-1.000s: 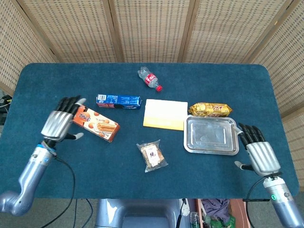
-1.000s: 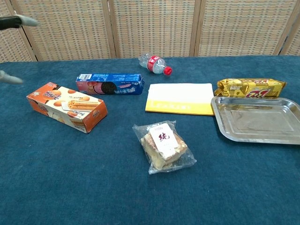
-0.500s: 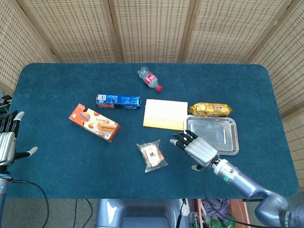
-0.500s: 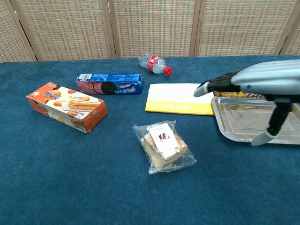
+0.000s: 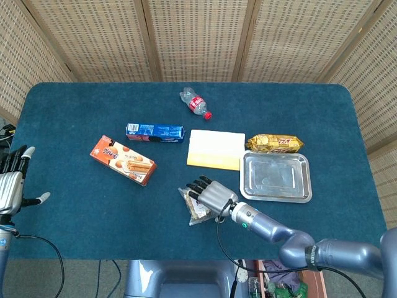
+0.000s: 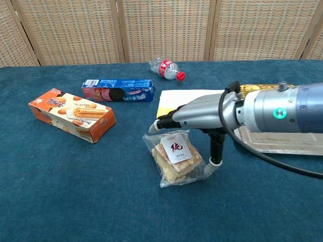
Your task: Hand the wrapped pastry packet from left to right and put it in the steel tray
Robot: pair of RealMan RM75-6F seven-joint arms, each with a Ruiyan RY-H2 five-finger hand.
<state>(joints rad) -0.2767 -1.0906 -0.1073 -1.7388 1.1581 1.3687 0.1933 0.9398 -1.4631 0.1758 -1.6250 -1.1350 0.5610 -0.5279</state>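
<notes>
Blue felt tabletop (image 5: pixel 74 211) fills head view. Clear-wrapped pastry packet w/ white label (image 5: pixel 197 208) lies flat near front centre, left of the rectangular steel tray (image 5: pixel 275 197). Right hand (image 5: pixel 211 194) sits over packet's right part, fingers spread, palm down; can't tell if it touches wrapper. Left hand (image 5: pixel 12 184) at far left edge, fingers apart, holding nothing. Also on cloth: orange biscuit box (image 5: pixel 123 160), blue cookie sleeve (image 5: pixel 155 131), small plastic bottle w/ red cap (image 5: pixel 196 103), yellow-edged paper pad (image 5: pixel 216 149), gold snack pack (image 5: pixel 274 143).

Chest view: right hand (image 6: pixel 194 114) hovers above packet (image 6: pixel 176 156), thumb tip (image 6: pixel 216 161) down at wrapper's right edge, fingers extended, not closed on it. Tray (image 6: pixel 282 143) mostly hidden behind forearm.
</notes>
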